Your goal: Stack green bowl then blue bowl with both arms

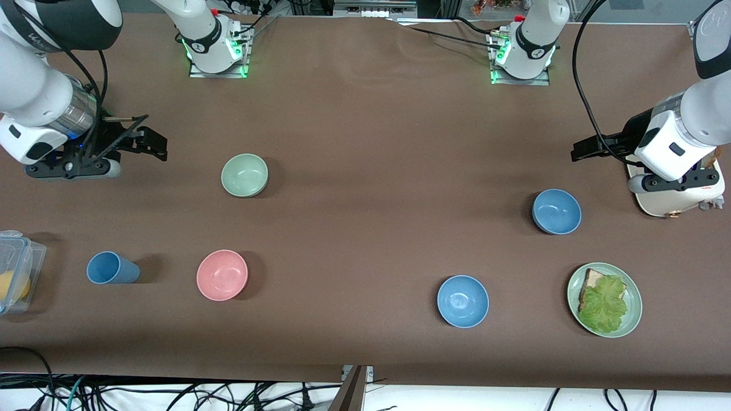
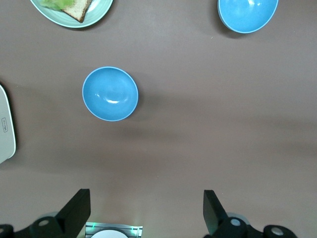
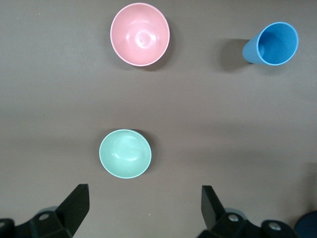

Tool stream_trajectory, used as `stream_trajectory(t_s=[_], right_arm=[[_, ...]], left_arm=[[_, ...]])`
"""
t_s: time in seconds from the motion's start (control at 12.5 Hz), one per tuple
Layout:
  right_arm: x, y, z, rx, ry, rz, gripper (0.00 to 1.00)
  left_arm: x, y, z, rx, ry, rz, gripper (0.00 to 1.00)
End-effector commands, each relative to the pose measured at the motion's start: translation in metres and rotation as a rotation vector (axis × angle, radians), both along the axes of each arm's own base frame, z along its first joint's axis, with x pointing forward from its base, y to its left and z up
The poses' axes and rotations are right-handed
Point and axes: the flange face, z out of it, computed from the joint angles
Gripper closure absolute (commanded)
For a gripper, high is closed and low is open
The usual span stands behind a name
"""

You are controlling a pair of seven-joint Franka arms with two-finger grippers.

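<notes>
Tabletop (image 1: 365,131): plain matte brown.
Green bowl (image 1: 244,175): pale sage green, unpatterned.
Blue bowl (image 1: 556,212): dusky greyish blue, plain.
Second blue bowl (image 1: 462,301): brighter, more saturated blue, plain.
Pink bowl (image 1: 222,275): soft pink, plain.
Cup (image 1: 112,268): blue, plain.
Plate (image 1: 633,297): light green rim, carrying bright green lettuce (image 1: 604,304) over pale bread (image 1: 591,281) with a brown crust.
Left hand (image 1: 588,148) and right hand (image 1: 149,140): black, on white arms.
Cream board (image 1: 657,202): a small dark outlined mark near its edge.
</notes>
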Motion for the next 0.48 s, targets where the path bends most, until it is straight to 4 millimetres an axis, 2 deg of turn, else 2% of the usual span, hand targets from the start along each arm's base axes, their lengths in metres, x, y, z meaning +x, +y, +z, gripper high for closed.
stream_trajectory(t_s=[0.0, 0.4], right_arm=[[-0.0200, 0.0018, -0.0023, 0.007, -0.020, 0.016, 0.00], [-0.0272, 0.0093, -0.0123, 0.006, -0.021, 0.030, 0.00]], left_arm=[[0.0050, -0.0002, 0.0047, -0.028, -0.008, -0.014, 0.00], [0.0050, 0.0005, 0.0048, -0.030, -0.008, -0.013, 0.00]])
